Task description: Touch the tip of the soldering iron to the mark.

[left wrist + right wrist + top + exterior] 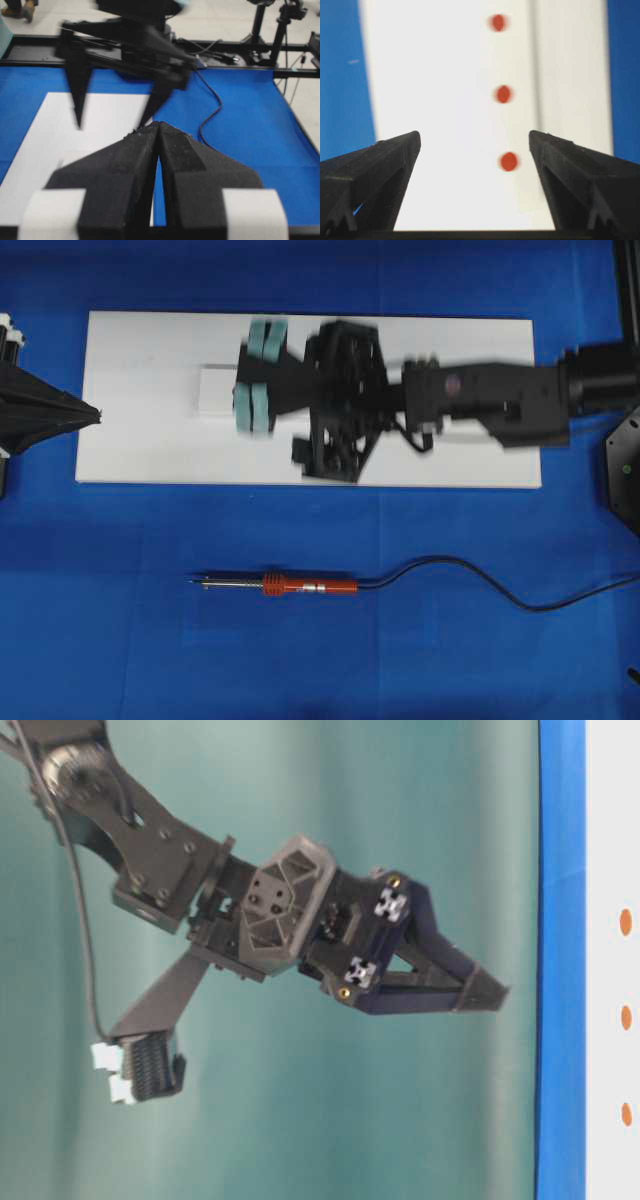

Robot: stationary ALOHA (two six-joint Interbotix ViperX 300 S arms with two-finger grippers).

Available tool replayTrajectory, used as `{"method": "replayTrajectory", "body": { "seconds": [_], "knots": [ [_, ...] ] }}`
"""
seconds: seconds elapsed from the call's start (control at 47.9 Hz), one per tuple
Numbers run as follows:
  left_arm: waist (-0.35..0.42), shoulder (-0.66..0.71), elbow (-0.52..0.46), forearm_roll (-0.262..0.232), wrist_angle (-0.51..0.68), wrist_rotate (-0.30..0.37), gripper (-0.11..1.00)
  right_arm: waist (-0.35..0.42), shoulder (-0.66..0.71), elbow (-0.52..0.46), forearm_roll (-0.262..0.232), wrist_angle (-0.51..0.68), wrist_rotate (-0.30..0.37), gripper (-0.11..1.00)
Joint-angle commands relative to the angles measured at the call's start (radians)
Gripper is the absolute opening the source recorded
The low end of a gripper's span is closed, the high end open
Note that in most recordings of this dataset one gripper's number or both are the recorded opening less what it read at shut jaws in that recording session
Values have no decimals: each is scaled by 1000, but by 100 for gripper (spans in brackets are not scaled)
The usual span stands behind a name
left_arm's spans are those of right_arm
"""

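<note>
The soldering iron (285, 586) lies flat on the blue cloth in front of the board, with its red-orange handle in the middle and its silver tip pointing left. Nothing touches it. My right gripper (256, 373) hovers open over the white board (140, 440), blurred by motion, and covers the marks in the overhead view. In the right wrist view three red marks show on the board, and the nearest mark (509, 161) sits between the open fingers (385, 155), close to the right one. My left gripper (159, 126) is shut and empty at the board's left end (60, 415).
The iron's black cord (480, 580) snakes right across the cloth to the edge of view. A pale rectangular patch (215, 390) lies on the board under the right gripper. The red marks (625, 1017) also show at table level.
</note>
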Motion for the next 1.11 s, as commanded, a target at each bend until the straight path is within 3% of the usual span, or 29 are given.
{"method": "replayTrajectory", "body": {
  "seconds": [0.0, 0.209, 0.668, 1.085],
  "knots": [
    [-3, 3, -14, 2, 2, 0, 0, -5, -44, -8, 5, -5, -11, 86],
    [-3, 3, -14, 2, 11, 2, 0, -2, -140, 58, 5, -6, -21, 86],
    [-3, -3, -12, 2, 11, 2, 0, -2, -666, 499, 5, -163, -8, 85],
    [-3, -9, -14, 2, 11, 2, 0, -2, -1100, 782, 9, -190, -6, 85]
  ]
}}
